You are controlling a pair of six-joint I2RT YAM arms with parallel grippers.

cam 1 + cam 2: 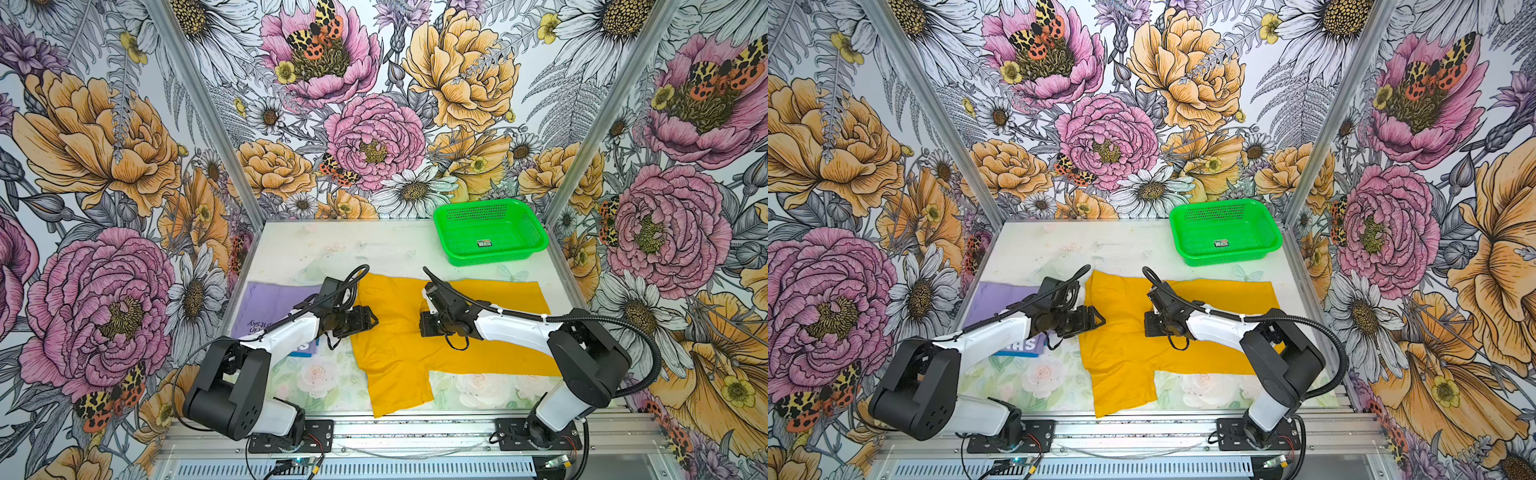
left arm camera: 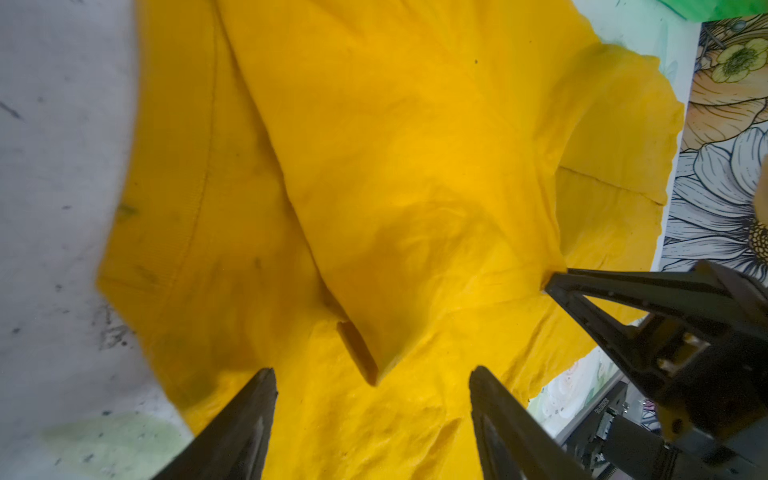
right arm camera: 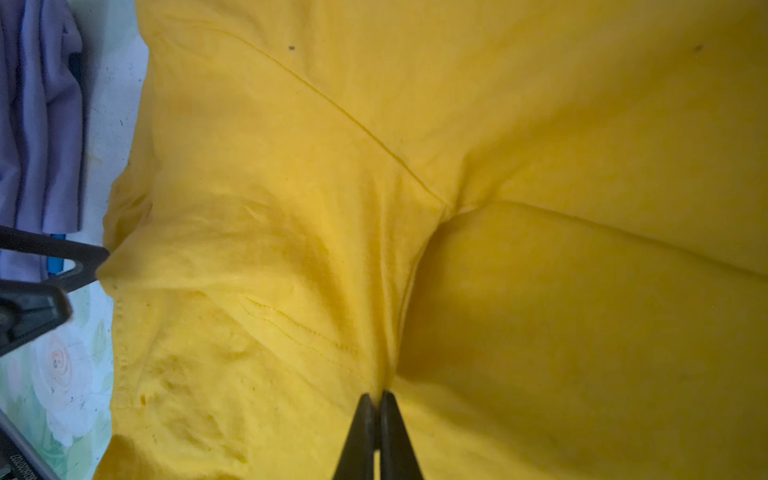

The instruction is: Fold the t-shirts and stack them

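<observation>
free: table (image 1: 353, 249) far strip | obstacle: green basket (image 1: 494, 258) far right | lavender t-shirt (image 1: 270, 301) left

in both top views the booth is seen from high above its front edge, looking down and toward the flowered back wall (image 1: 374, 124); the two pictures are nearly alike, shifted a little sideways. the whole table (image 1: 374, 245), with the green basket (image 1: 498, 255) at its far right corner, is taken in from afar. the left wrist view is set just behind the left gripper (image 2: 372, 370), the right wrist view behind the right gripper (image 3: 376, 395); both are held very near the yellow t-shirt (image 2: 415, 166), which is shared by all four views.
</observation>
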